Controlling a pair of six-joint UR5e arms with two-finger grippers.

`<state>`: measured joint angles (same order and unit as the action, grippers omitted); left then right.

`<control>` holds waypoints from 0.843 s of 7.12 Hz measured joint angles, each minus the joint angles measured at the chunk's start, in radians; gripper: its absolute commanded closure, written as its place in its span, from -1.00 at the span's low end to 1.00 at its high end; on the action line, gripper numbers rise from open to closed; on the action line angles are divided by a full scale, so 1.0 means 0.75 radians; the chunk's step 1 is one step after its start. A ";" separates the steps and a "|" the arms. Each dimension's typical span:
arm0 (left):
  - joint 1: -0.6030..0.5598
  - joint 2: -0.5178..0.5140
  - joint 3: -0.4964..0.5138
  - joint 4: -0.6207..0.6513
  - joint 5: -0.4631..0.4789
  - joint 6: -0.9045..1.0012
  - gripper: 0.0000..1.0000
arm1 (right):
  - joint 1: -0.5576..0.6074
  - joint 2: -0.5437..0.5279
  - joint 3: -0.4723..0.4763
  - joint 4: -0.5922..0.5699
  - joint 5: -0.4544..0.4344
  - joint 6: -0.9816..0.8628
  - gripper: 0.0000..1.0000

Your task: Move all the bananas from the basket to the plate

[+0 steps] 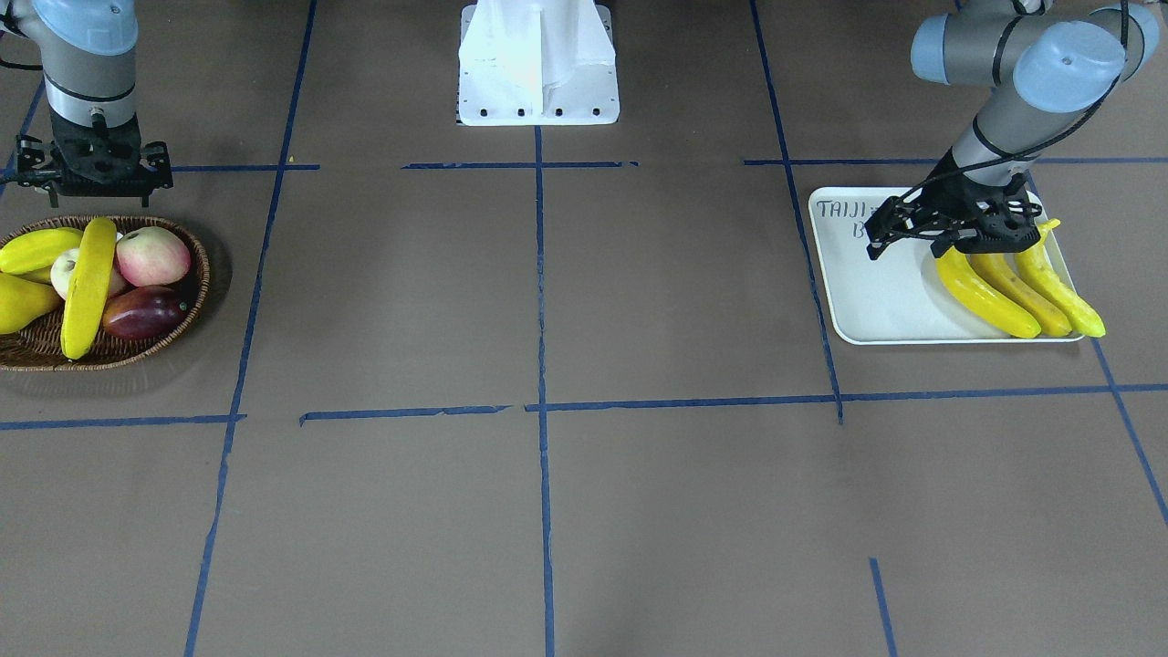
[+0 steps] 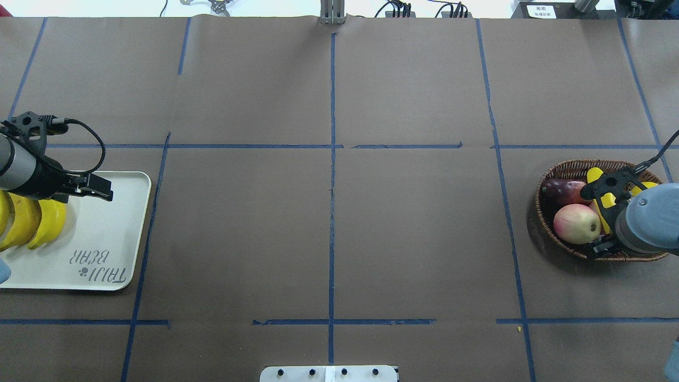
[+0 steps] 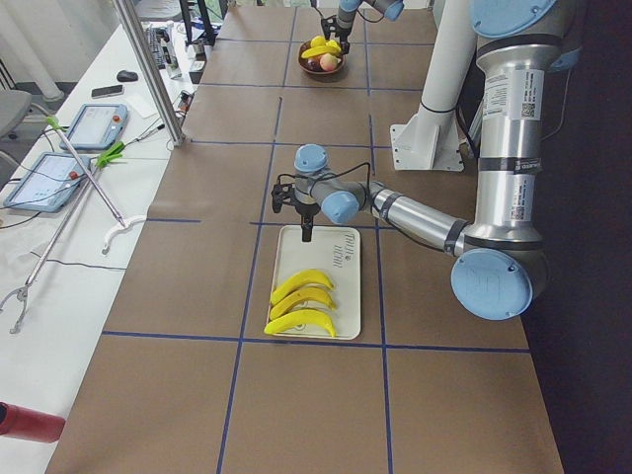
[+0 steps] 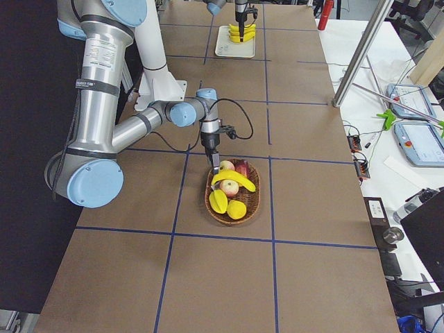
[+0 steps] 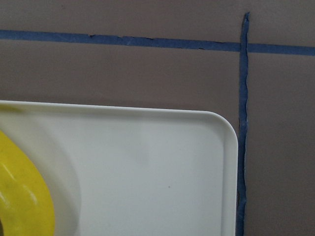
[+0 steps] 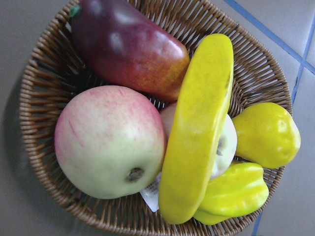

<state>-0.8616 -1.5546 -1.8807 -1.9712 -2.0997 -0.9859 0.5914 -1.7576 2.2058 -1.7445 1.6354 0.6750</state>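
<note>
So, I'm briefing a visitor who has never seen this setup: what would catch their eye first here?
Three glossy yellow curved bananas lie side by side on the cream-white rectangular plate, at the end of the brown table on the robot's left. At the opposite end, one long yellow banana lies on top of the other fruit in the dark woven wicker basket.

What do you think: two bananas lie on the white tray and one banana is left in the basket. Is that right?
Not quite. Three bananas lie on the white tray, not two; the exterior front-facing view shows them side by side. One banana is left in the basket.
</note>
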 measured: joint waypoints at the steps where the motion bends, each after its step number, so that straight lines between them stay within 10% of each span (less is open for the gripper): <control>1: 0.001 -0.001 0.003 0.000 0.002 -0.003 -1.00 | -0.005 0.019 -0.003 -0.013 0.000 -0.005 -0.87; 6: 0.003 -0.005 0.021 0.000 0.012 -0.003 -1.00 | 0.295 0.421 -0.192 -0.253 0.181 -0.159 -0.80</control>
<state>-0.8592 -1.5582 -1.8650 -1.9714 -2.0910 -0.9881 0.8126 -1.4420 2.0619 -1.9343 1.7711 0.5556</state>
